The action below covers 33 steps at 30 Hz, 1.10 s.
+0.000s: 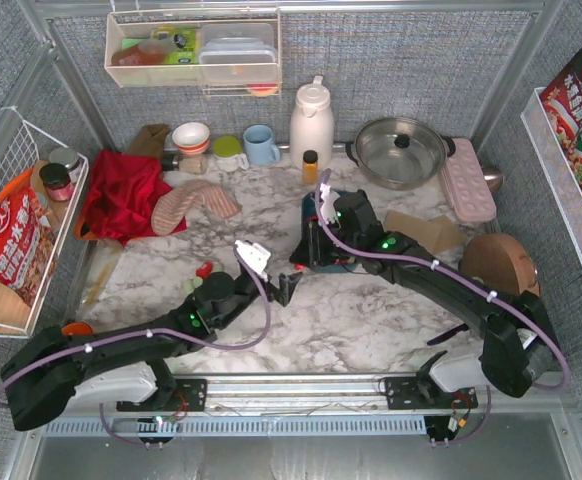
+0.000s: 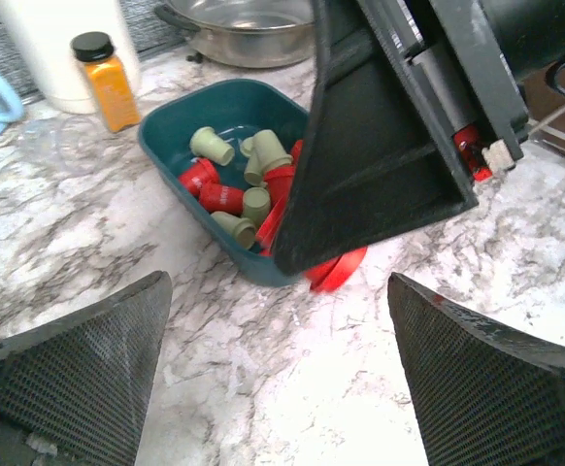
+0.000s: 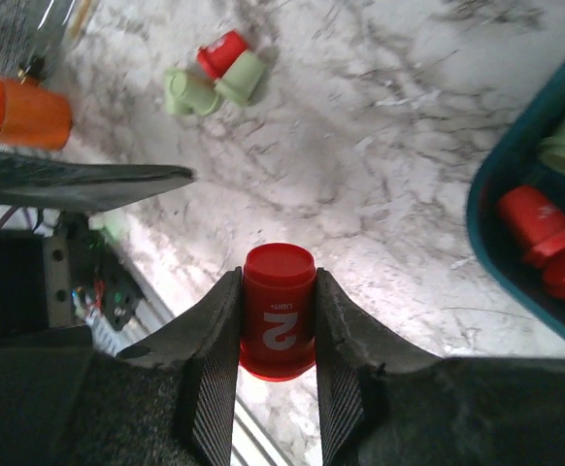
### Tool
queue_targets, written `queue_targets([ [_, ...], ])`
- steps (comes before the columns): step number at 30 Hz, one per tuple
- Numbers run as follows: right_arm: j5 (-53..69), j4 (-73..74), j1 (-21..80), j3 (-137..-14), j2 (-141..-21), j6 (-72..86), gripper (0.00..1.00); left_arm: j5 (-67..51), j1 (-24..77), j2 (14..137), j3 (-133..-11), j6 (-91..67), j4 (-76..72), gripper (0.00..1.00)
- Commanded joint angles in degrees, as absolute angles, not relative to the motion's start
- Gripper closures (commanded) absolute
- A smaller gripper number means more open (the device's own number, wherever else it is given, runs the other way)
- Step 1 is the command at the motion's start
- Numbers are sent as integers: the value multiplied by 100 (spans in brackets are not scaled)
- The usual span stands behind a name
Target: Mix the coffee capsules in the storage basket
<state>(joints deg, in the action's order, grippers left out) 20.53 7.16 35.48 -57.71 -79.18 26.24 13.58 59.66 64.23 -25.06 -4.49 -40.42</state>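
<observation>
A red capsule (image 3: pixel 278 320) is pinched between the right fingers (image 3: pixel 215 335) just beside the storage basket (image 2: pixel 226 102), set at the middle of the table (image 1: pixel 371 310) with red and green coffee capsules (image 2: pixel 226 197) inside; the left fingers (image 2: pixel 79 359) are spread wide, nothing held

Your marble tabletop (image 2: pixel 263 388): white, veined grey. Shallow rounded plastic tub (image 2: pixel 253 102): dark teal. Its small tapered capsules (image 2: pixel 212 197): bright red and pale mint green. One red capsule (image 3: pixel 278 311) carries a white numeral 2.
</observation>
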Motion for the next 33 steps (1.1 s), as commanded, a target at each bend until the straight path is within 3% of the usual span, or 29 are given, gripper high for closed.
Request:
queue_targets([
  [1, 1094, 641, 3429, -5793, -7784, 2486, 100, 2072, 5963, 5994, -2370, -954, -3644, 1],
  [4, 179, 854, 3340, -5941, -7850, 1989, 100, 2974, 5959, 5536, -2254, -1588, -2919, 1],
  [7, -1017, 970, 3269, -6162, -8146, 1379, 100, 4068, 5836, 5197, -2524, -2984, -1006, 1],
  [10, -1902, 975, 3144, -6437, -8664, 916, 100, 4158, 5454, 5072, -2758, -4335, 883, 1],
  [12, -2136, 967, 3047, -6653, -9055, 748, 94, 3658, 5041, 5006, -2704, -4608, 1433, 1],
  [15, -2266, 1018, 2927, -7003, -9575, 629, 81, 3066, 4529, 4870, -2484, -4701, 1520, 1],
  [18, -2268, 1197, 2868, -7320, -9975, 550, 65, 3213, 4290, 4917, -2512, -4657, 1658, 0],
  [21, -2242, 1404, 2864, -7503, -10202, 481, 56, 3360, 3979, 5102, -2615, -4482, 1720, 1],
  [28, -2218, 1341, 2839, -7392, -10247, 383, 51, 2670, 3083, 5697, -2656, -3917, 1136, 13],
  [33, -2156, 1346, 2821, -7387, -10223, 402, 49, 2360, 2880, 6135, -2844, -3735, 772, 30],
])
